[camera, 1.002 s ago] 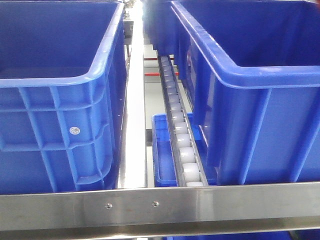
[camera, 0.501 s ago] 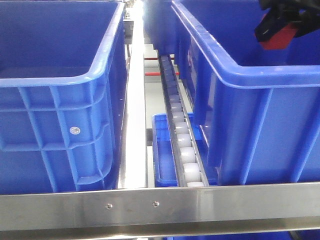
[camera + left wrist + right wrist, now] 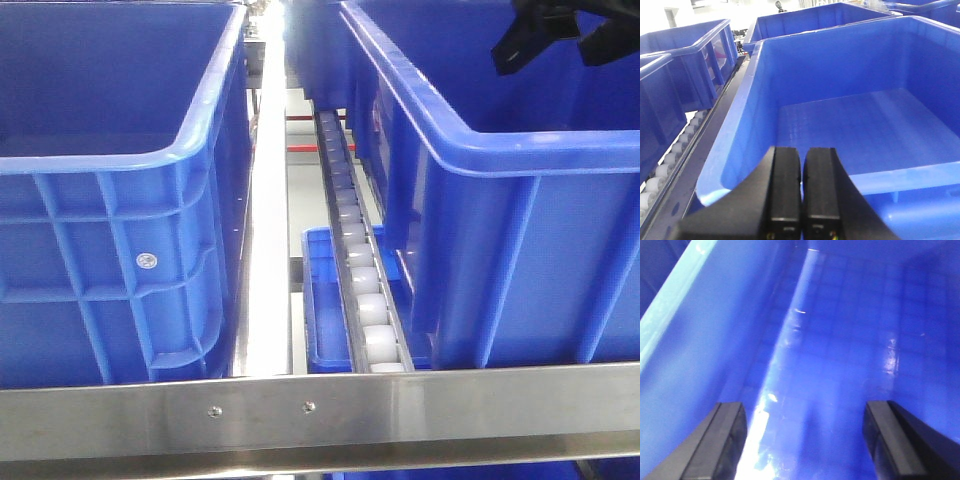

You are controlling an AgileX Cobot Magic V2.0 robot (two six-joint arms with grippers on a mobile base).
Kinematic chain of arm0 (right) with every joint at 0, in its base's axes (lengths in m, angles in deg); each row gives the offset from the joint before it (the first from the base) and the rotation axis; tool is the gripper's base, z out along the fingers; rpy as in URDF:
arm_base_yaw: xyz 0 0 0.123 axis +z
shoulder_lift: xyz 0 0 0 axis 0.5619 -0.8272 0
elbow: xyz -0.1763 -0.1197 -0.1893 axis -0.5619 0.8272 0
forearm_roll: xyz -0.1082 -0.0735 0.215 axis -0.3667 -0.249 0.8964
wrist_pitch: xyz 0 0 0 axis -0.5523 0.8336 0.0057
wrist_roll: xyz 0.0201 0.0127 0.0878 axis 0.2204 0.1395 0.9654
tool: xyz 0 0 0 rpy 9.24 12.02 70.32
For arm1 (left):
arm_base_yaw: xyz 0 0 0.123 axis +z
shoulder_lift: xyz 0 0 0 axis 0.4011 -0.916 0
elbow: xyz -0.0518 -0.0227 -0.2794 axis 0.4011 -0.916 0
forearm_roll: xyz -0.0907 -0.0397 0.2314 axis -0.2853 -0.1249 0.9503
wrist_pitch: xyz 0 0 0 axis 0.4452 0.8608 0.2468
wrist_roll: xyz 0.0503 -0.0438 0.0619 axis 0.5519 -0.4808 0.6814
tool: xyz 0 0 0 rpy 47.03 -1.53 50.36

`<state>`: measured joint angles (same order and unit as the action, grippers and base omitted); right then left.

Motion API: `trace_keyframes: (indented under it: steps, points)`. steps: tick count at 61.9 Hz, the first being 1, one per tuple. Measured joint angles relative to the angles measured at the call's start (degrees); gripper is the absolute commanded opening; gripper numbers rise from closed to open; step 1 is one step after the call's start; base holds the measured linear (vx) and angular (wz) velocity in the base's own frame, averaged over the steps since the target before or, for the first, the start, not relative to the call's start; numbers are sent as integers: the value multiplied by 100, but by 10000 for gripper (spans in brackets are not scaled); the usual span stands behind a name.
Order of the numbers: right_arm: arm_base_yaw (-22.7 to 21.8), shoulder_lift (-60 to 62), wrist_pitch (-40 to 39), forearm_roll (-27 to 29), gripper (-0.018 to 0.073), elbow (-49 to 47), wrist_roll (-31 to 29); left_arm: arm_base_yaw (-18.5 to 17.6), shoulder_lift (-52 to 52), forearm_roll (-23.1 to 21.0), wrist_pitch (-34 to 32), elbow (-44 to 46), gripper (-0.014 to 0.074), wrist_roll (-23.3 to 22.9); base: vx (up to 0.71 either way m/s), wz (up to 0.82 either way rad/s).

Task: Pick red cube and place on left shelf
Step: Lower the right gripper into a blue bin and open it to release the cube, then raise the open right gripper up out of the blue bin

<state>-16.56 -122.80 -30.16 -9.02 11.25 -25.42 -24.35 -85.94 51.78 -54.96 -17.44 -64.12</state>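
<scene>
One thing is missing here: the red cube shows in none of the three views, so I can't say for certain where it lies. The right gripper [image 3: 565, 40] hangs over the right-hand crate [image 3: 520, 160] with its jaws spread wide and nothing between them. Its own camera looks down at a slant between the two black fingers [image 3: 725, 440] at glossy blue crate floor, and no cube appears on the part of the floor it can see. My guess is that the cube has been let go into that crate and sits out of sight below the rim, which would leave only pulling the arm clear. That is a judgement, not something visible.

The left gripper [image 3: 801, 190] is pinched tight with nothing in it, poised at the near rim of a big blue crate [image 3: 865, 130] whose floor also looks bare.

Both crates sit on the left shelf [image 3: 450, 400], its steel front rail running across the bottom of the front view. A white roller track [image 3: 365, 300] runs between the right-hand crate and the left-hand crate [image 3: 100, 165], with a shallow blue tray [image 3: 322, 300] on the tier beneath.

As for writing, I can find only a small round white emblem [image 3: 147, 261] on the left-hand crate's side, too small to read.
</scene>
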Motion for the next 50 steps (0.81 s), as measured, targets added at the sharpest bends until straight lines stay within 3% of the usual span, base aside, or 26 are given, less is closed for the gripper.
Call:
trace_keyframes:
  steps: [8,21,50]
  points:
    - [-41,265,-8,0,388,60,0,0,0,0,0,0,106,0,0,0]
    - [-586,1331,-44,0,41,810,0,0,0,0,0,0,106,0,-1,-8]
    - [-1063,4379,-65,0,57,3184,0,0,0,0,0,0,106,0,0,0]
